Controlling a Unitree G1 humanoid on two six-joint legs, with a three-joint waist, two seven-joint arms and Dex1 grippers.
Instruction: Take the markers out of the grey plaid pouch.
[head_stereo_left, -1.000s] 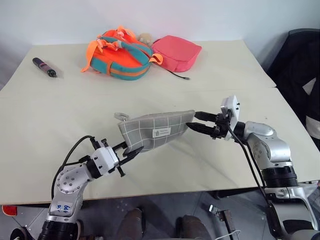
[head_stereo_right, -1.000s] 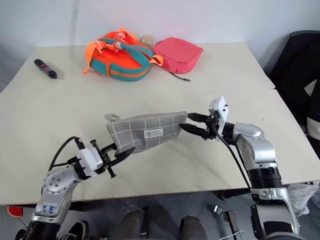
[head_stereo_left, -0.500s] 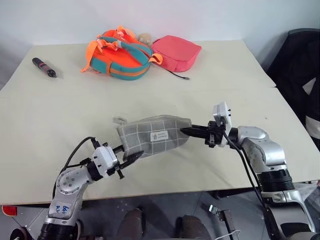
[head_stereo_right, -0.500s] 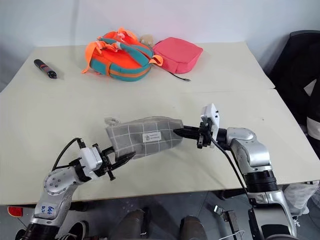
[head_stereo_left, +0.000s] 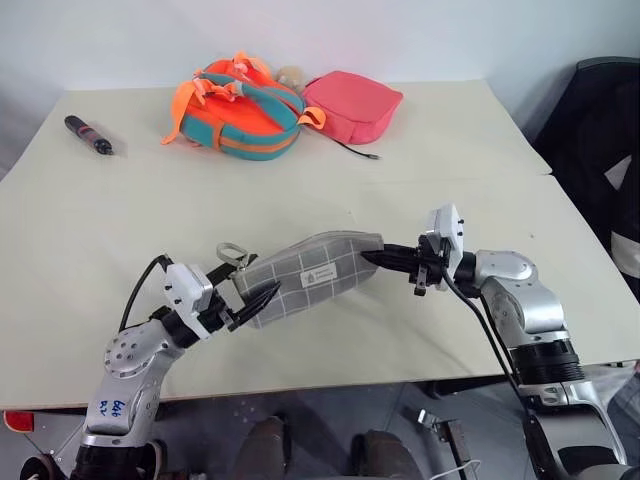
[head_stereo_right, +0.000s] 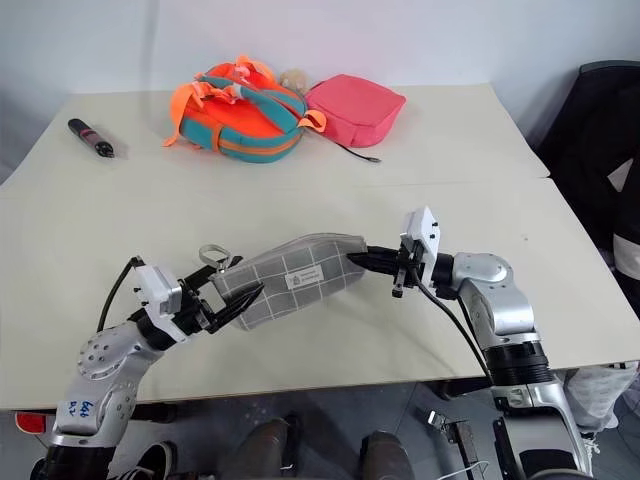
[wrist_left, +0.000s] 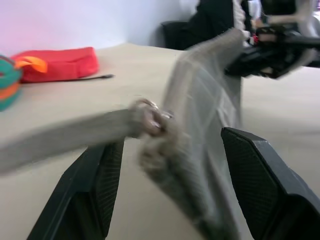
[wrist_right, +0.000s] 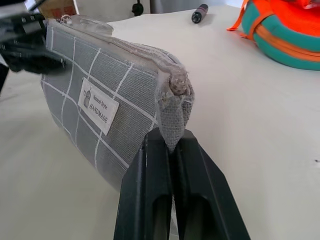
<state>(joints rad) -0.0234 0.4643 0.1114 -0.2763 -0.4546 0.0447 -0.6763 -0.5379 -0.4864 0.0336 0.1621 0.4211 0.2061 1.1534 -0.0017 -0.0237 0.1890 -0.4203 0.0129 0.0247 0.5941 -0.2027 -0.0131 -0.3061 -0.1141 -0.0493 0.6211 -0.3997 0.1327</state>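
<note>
Grey plaid pouch (head_stereo_left: 310, 275): held over the near part of the table (head_stereo_left: 120, 220), long axis running between the two arms, white label (wrist_right: 98, 107) outward. Zip edge uppermost and apparently closed; metal ring (head_stereo_left: 231, 251) at the end towards the left arm. Markers: none on view, presumably inside.

Right gripper (wrist_right: 170, 150): jaws pressed shut on the fabric tab at the pouch's right end. A second ago they stood open just off that end; the grip is new.

Left gripper (head_stereo_left: 250, 302): a second ago its jaws were nipped on the lower left corner of the pouch. They have since spread wide, the pouch's left end lying loosely between the two fingers (wrist_left: 260, 185); a firm hold looks unlikely, though contact cannot be ruled out. The pouch is roughly level, neither end carried clearly higher.

Reading: support has passed from the left arm to the right. The left jaws appear opened to take a new grip on the pouch's left end. Opening not yet begun.

Elsewhere on the table, well apart at the far side: orange and teal backpack (head_stereo_left: 240, 105), pink pouch (head_stereo_left: 352, 104) beside it, black-and-red pen-like tool (head_stereo_left: 88, 134).
</note>
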